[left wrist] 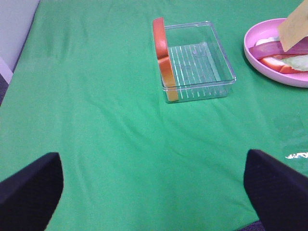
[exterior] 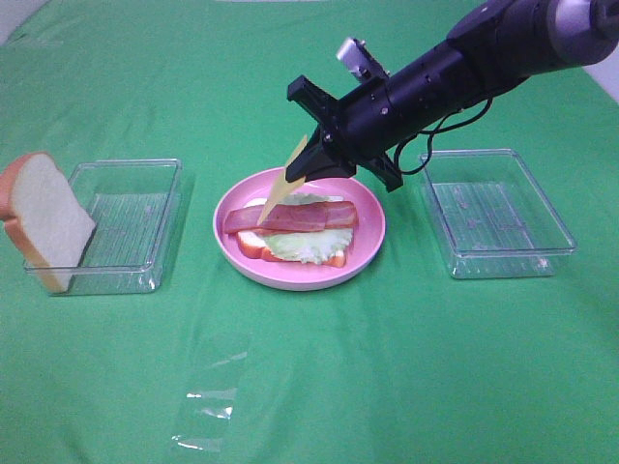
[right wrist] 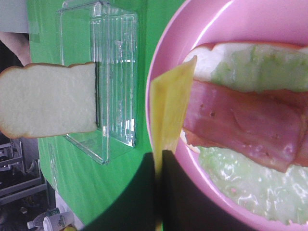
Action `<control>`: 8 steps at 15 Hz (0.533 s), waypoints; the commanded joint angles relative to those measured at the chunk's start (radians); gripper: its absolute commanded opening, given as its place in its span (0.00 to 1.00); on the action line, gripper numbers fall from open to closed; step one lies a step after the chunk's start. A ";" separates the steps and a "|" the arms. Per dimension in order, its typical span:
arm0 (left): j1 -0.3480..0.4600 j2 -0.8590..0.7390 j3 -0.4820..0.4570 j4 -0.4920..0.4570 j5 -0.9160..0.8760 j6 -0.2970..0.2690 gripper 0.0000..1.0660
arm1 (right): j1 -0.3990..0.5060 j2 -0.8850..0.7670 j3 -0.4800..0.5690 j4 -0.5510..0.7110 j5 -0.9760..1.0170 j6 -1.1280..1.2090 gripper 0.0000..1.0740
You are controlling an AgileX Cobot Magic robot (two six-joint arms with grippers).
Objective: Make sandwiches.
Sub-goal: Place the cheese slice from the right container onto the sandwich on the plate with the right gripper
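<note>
On the pink plate (exterior: 290, 275) lies an open sandwich: a bread slice (exterior: 250, 246), pale lettuce (exterior: 305, 244) and a bacon strip (exterior: 295, 217) on top. My right gripper (exterior: 308, 164) hangs over the middle of the plate's back edge, shut on a yellow cheese square (exterior: 280, 184) that tilts down toward the bacon. In the right wrist view the cheese (right wrist: 171, 106) sits pinched between the fingers, beside the bacon (right wrist: 240, 120). A second bread slice (exterior: 44, 217) leans upright against the left tray (exterior: 135, 222). My left gripper (left wrist: 154, 192) is open and empty, well short of that tray (left wrist: 202, 62).
An empty clear tray (exterior: 493, 213) stands right of the plate. A piece of clear plastic film (exterior: 208, 406) lies on the green cloth near the front. The left arm is outside the exterior high view.
</note>
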 commanded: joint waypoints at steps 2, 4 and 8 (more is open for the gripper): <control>-0.009 -0.018 0.003 -0.009 -0.015 -0.005 0.88 | 0.002 0.045 0.000 0.064 -0.003 -0.026 0.00; -0.009 -0.018 0.003 -0.009 -0.015 -0.005 0.88 | 0.002 0.051 0.000 0.044 0.001 -0.026 0.00; -0.009 -0.018 0.003 -0.009 -0.015 -0.005 0.88 | 0.001 0.050 0.000 0.033 0.013 -0.026 0.10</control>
